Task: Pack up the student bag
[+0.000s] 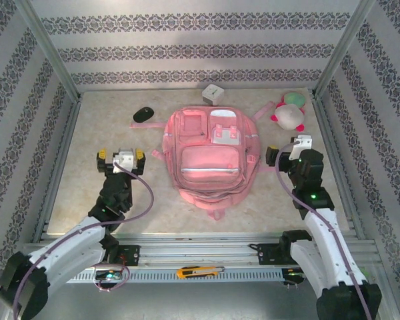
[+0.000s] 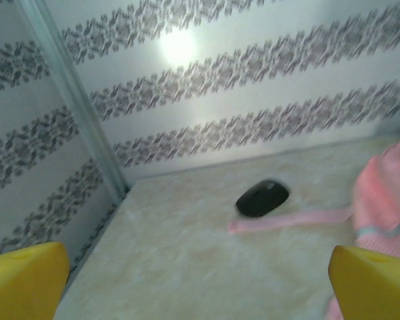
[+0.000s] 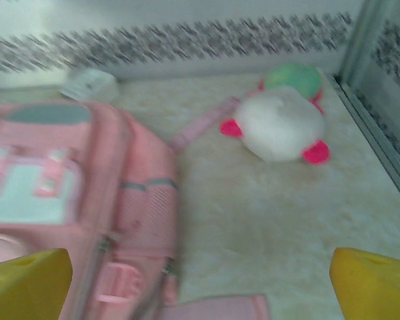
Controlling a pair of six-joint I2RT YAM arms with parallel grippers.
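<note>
On marbled table (image 1: 107, 133), student bag (image 1: 210, 160), striped walls (image 1: 187, 40)

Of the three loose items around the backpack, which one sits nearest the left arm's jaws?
The black mouse, left of the backpack; the white box lies behind it and the plush toy sits far right.

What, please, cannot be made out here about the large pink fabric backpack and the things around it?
Pink backpack: whether its zips are open or shut; too small from above, blurred in the right wrist view, cut off by the left wrist view's right edge.
Small white box: its markings; too small from above, blurred in the right wrist view.
Round white, pink and green plush toy: its face; blurred in the right wrist view.
</note>
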